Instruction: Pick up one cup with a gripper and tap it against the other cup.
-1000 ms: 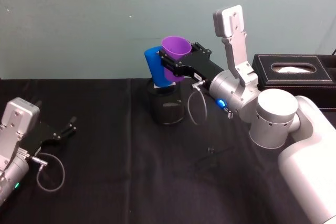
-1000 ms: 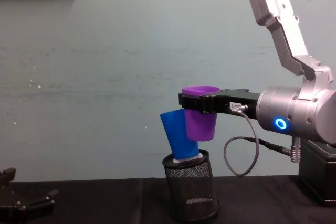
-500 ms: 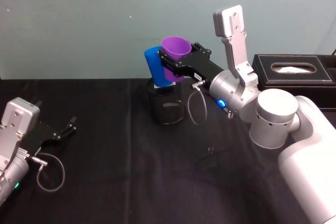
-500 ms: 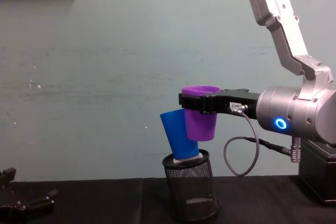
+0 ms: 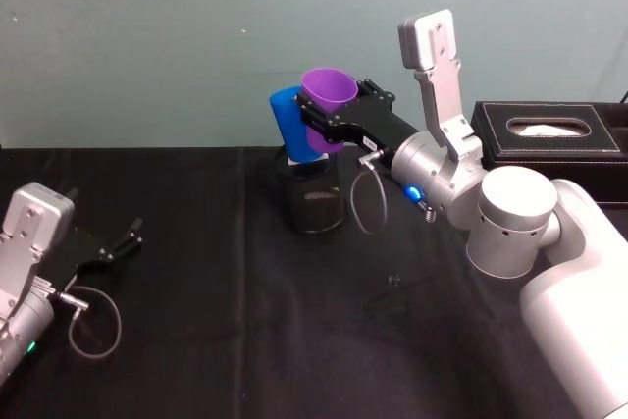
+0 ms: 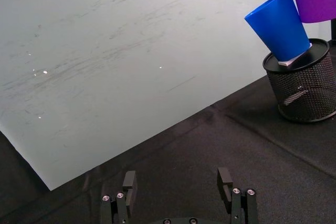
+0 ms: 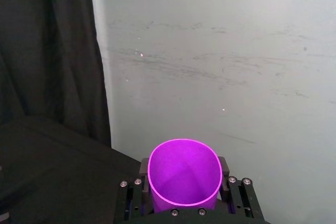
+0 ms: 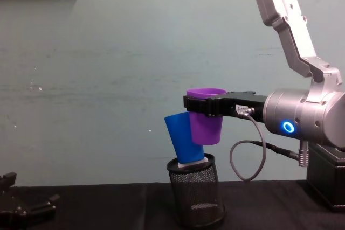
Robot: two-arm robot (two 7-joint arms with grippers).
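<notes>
Jaws on the right gripper [image 8: 207,106] are clamped on the purple cup [image 8: 205,129] just under its rim, holding it upright in the air above the black mesh holder [image 8: 197,196]. The blue cup [image 8: 180,137] leans tilted on top of that holder, narrow end down. The purple one looks to be right against its side, touching as far as I can judge. The left gripper [image 6: 177,181] sits parked low over the worktop [image 5: 216,321], jaws spread and empty. My worry: the blue cup is only propped there, so too much sideways push could flip it off or tip the holder.
</notes>
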